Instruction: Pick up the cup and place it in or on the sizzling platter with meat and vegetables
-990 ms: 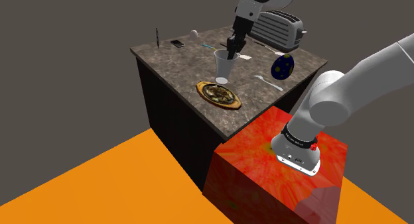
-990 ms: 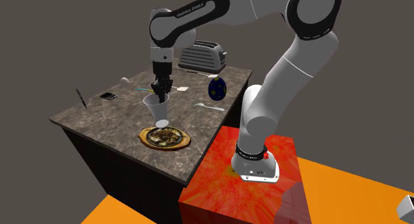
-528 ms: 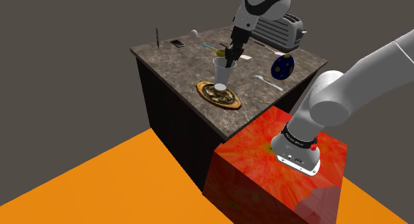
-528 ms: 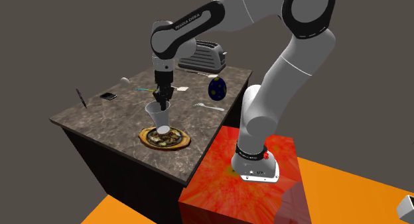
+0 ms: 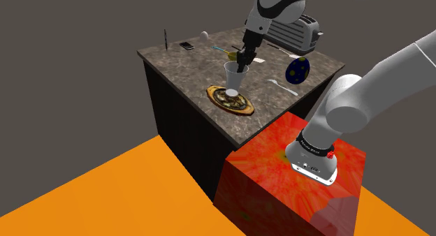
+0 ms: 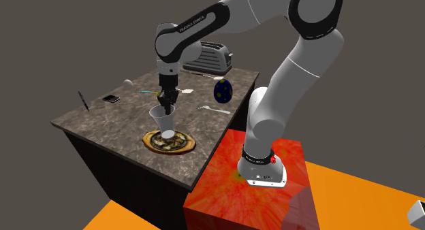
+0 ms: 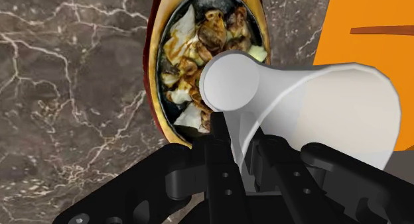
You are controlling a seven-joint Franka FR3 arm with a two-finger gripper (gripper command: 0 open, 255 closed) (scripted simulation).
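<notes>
The gripper [image 7: 242,140] is closed on the white cup [image 7: 298,103], whose rim is clasped between the two black fingers. The cup is held upright directly above the sizzling platter [image 7: 199,50], and its round base is seen over the meat and vegetables. Whether contact is made cannot be told. The platter is set on the dark marble counter [image 5: 189,67], near an edge. Beyond the platter, a white utensil [image 5: 283,86], a blue patterned egg [image 5: 298,70] and a toaster [image 5: 295,31] are seen.
</notes>
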